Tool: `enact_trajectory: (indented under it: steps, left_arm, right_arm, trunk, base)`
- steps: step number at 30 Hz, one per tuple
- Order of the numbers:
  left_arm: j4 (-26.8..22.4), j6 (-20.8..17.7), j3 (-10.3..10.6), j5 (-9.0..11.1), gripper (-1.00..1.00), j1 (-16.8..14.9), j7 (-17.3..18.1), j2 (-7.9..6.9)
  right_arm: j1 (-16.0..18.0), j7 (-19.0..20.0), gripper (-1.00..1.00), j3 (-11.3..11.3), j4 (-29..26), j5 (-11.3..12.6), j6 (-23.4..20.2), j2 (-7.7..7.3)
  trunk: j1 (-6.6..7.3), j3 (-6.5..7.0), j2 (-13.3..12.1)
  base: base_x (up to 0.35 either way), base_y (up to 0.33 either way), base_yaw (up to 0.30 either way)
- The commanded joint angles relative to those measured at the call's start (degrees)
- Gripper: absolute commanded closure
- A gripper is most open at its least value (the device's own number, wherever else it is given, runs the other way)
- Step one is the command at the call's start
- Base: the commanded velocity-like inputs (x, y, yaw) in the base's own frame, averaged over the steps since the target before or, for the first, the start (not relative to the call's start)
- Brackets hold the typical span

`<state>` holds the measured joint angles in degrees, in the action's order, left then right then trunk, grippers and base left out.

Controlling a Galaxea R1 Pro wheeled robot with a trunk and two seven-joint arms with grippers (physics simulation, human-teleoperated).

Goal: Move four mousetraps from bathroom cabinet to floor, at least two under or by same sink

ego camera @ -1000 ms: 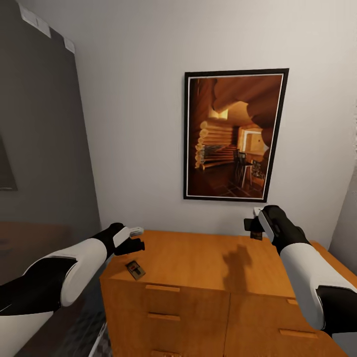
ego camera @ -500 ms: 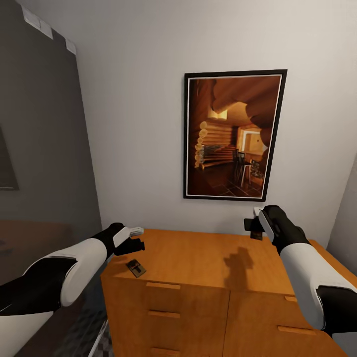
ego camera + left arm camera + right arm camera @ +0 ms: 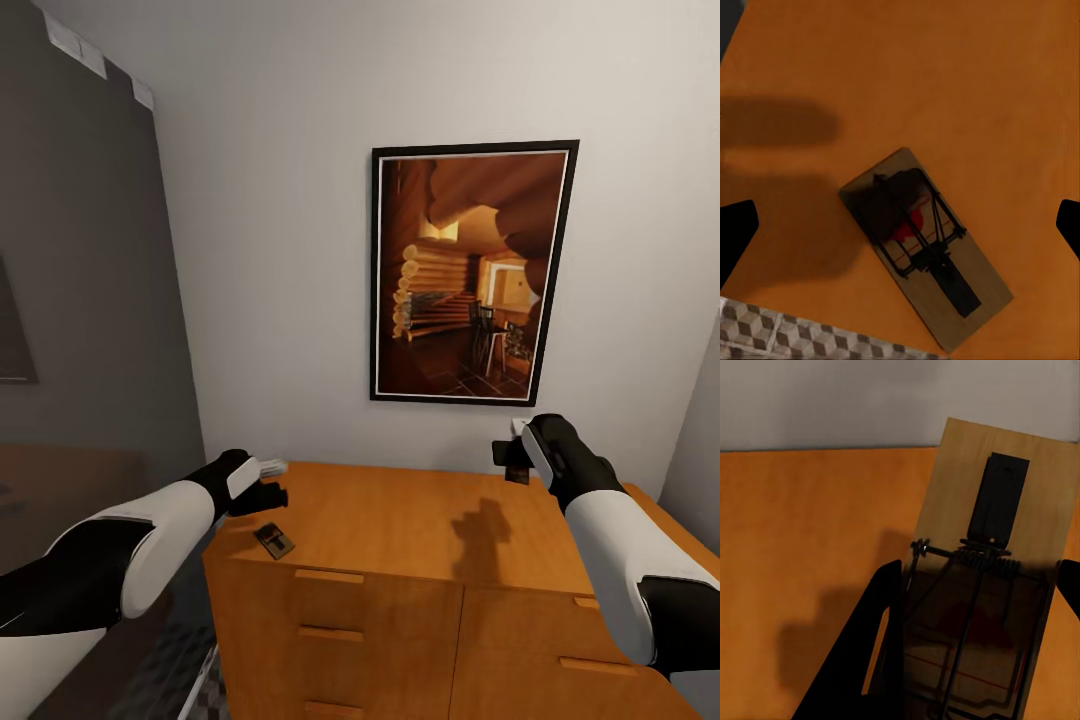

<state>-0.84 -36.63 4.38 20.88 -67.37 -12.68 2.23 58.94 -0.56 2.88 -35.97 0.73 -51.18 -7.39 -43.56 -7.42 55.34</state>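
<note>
From the head, our left gripper [image 3: 268,480] has edged down toward the mousetrap [image 3: 273,541] on the cabinet [image 3: 420,520]. Left wrist: fingers spread wide above it. Right wrist: our right gripper [image 3: 971,660] clamps a second mousetrap [image 3: 994,570].

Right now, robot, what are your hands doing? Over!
Right gripper shut on a mousetrap, held above the cabinet. Left gripper open, over a second mousetrap near the cabinet's front corner. Nothing in the way.
</note>
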Motion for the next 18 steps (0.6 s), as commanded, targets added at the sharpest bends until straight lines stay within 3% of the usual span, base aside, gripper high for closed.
enact_trajectory:
  steps: [1,5,18]
  left_arm:
    - [-0.1,-0.3,0.4,0.6,-1.00,0.0,-0.9,0.02]
    - [0.0,-0.3,0.4,0.6,-1.00,0.0,-3.5,0.11]
    - [0.0,-0.2,0.5,0.4,-1.00,0.0,-4.4,0.46]
  right_arm:
    - [0.0,0.0,1.00,0.1,-0.1,0.1,-0.2,0.01]
    - [0.0,0.0,1.00,0.1,-0.1,0.1,-0.2,0.00]
    - [0.0,-0.1,1.00,0.1,-0.1,0.1,-0.2,0.00]
  trunk:
    - [-0.01,-0.09,0.1]
    - [-0.01,-0.09,0.1]
    - [-0.01,-0.09,0.1]
  base:
    - [0.000,0.000,0.000]
    - [0.000,0.000,0.000]
    - [0.000,0.000,0.000]
